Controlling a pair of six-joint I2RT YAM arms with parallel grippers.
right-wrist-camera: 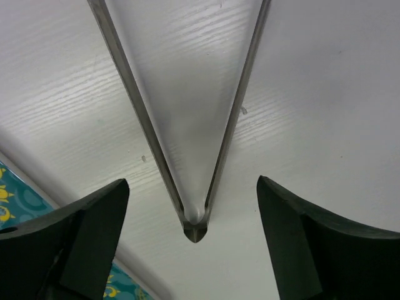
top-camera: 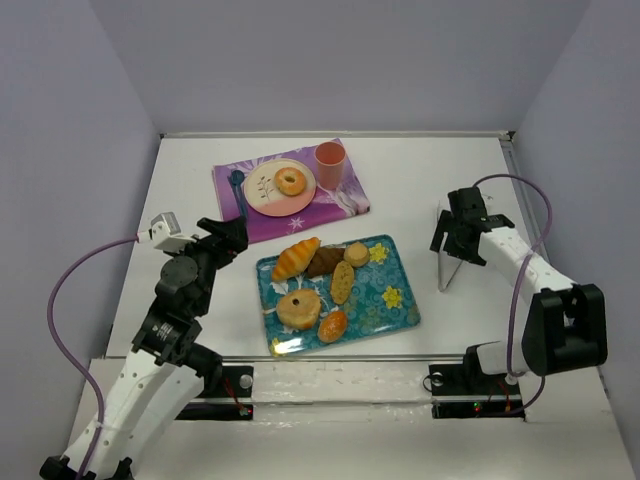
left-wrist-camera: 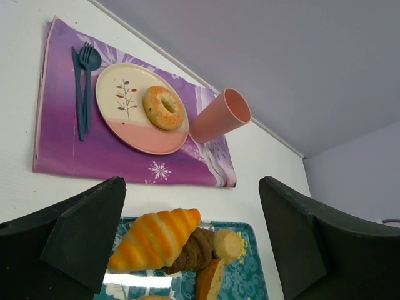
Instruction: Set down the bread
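While my left gripper (top-camera: 234, 237) hangs spread and empty, the glossy golden-orange ring bun (top-camera: 290, 181) lies beyond it toward the far edge.

Top view looks steeply down from the near side, teal tray (top-camera: 370, 315) central. Left wrist looks low across the tray's far end; right wrist, close, catches its corner.
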